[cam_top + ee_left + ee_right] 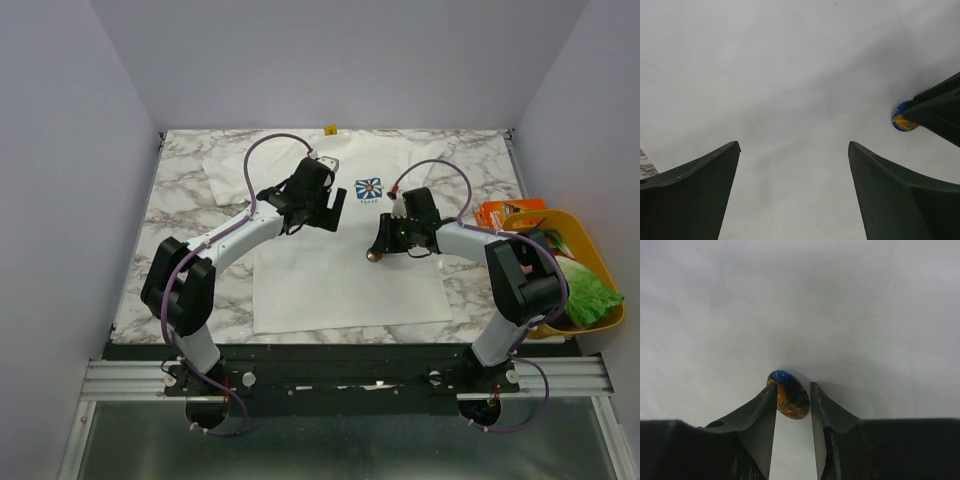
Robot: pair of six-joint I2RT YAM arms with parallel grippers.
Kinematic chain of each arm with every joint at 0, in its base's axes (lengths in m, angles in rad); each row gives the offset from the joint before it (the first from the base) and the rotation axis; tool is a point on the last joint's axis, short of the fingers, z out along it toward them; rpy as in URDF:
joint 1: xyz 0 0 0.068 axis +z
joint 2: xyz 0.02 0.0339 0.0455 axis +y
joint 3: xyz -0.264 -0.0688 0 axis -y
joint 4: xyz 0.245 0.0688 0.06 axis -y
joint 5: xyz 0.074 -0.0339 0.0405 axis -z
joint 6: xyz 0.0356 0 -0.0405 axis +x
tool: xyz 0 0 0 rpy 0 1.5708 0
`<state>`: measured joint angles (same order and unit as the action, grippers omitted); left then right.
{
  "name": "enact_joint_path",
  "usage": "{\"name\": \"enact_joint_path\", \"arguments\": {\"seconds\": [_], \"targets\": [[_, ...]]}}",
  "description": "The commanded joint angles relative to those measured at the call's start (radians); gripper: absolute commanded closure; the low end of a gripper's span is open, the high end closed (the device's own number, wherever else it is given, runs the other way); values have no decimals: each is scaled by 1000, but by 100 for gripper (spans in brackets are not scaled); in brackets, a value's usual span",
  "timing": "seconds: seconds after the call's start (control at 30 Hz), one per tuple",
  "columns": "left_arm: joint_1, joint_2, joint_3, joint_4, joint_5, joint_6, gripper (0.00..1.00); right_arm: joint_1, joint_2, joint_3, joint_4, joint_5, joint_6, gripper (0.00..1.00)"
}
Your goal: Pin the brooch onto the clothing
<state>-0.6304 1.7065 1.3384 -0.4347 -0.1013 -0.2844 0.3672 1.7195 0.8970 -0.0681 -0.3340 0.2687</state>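
Right gripper [793,385] clamps the brooch [788,398], its blue-orange face plain only in wrist views. Left of the brooch, left gripper [794,145] gapes over bare clothing [790,65].

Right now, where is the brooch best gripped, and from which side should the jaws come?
Take the brooch by its rim, at two opposite edges, coming from above the clothing. It is a small flat disc, so only the rim offers grip; the right gripper seems to pinch it so.
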Motion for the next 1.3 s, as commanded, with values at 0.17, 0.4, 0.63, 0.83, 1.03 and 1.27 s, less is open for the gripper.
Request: {"name": "enact_joint_path", "arguments": {"seconds": [0.17,0.4,0.63,0.83,1.03,1.27], "targets": [[-2,-39,-2,22,-44,24,1,4,-72,-27,-18,-48,9,98],[-61,-140,-76,129,-29,69,1,4,-167,19,-44,-92,64,99],[-218,-163,-104,232,-35,146,6,4,-196,115,-110,-89,132,100],[-344,-99,-70,251,-126,183,10,3,-233,135,-136,-62,178,100],[-411,-18,-19,258,-248,209,13,4,-253,137,-148,-76,202,100],[-427,64,22,257,-400,238,19,4,-284,129,-153,-97,214,100]]}}
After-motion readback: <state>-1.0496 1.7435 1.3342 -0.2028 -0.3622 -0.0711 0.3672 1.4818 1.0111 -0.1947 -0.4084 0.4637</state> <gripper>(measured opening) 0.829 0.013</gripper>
